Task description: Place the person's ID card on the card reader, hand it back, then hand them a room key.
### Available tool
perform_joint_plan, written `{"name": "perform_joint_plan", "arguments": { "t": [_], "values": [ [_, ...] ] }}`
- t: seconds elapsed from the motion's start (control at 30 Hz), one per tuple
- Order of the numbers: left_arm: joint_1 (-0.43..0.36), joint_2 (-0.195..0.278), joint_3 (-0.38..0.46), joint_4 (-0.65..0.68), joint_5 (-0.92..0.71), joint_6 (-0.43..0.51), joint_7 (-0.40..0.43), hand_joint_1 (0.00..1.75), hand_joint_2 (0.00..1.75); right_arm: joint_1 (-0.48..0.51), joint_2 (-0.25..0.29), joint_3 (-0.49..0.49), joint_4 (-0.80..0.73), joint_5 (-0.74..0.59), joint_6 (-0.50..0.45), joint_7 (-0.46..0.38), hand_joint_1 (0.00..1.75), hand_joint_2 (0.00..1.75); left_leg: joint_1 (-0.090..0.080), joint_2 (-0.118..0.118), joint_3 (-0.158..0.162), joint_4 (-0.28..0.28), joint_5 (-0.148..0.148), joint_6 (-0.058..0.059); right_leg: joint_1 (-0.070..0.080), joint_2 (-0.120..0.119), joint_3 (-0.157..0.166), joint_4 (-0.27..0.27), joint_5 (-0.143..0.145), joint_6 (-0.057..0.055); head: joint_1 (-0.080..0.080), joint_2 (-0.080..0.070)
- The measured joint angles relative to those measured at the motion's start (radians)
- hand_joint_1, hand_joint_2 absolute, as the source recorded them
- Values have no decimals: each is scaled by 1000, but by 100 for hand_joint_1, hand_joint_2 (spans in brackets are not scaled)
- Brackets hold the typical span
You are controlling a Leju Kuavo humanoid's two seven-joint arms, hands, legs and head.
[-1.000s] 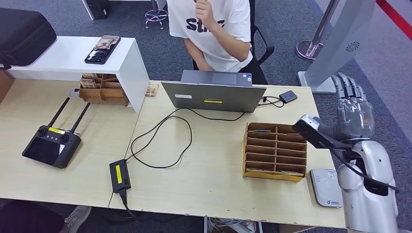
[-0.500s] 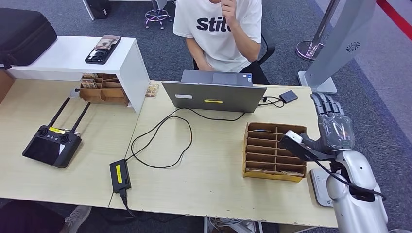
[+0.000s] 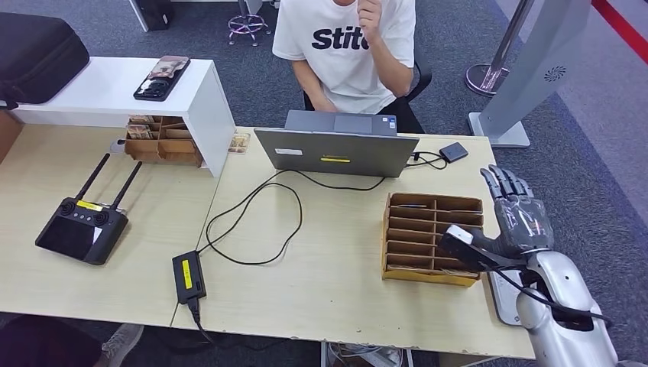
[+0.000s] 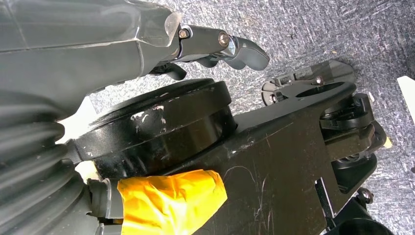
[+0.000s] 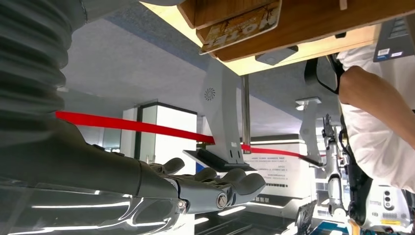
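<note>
Pale wood counter point(image 3: 328, 283): head view, spanning the picture, with a person point(image 3: 348, 46) in a white T-shirt seated at its far edge, 12 o'clock.
Card reader point(image 3: 506, 294): white, flat at the counter's 4 o'clock corner, partly hidden behind the right forearm.
Card rack point(image 3: 424, 237): cardboard, many slots, just beside the reader on its 9 o'clock side.
Right hand point(image 3: 520, 218): raised over the counter's right edge at 3 o'clock of the rack, fingers straight and apart, nothing in it.
Laptop point(image 3: 336, 151): grey, open toward the person, at 12 o'clock of the counter's middle.
Remote controller point(image 3: 82, 225): black with two antennas, far at 9 o'clock.
ID card: cannot tell where it lies.
Left wrist view, left hand point(image 4: 205, 49): fingers slightly curled, apart, holding nothing, above grey carpet point(image 4: 313, 34).
Right wrist view, right hand point(image 5: 215, 188): fingers stretched out side by side, empty; a printed card point(image 5: 240, 27) sticks out of the rack's slot beyond it.
</note>
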Motion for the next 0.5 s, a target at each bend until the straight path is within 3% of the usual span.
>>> {"name": "perform_joint_plan", "arguments": {
  "t": [0.5],
  "values": [
    [-1, 1, 0, 0, -17, -3, -2, 0, 175, -71, -6, 7, 94, 5, -1, 13, 0, 175, 0, 0, -1, 0, 0, 0, 0, 0, 0, 0, 0, 0, 0, 0]
  ]
}}
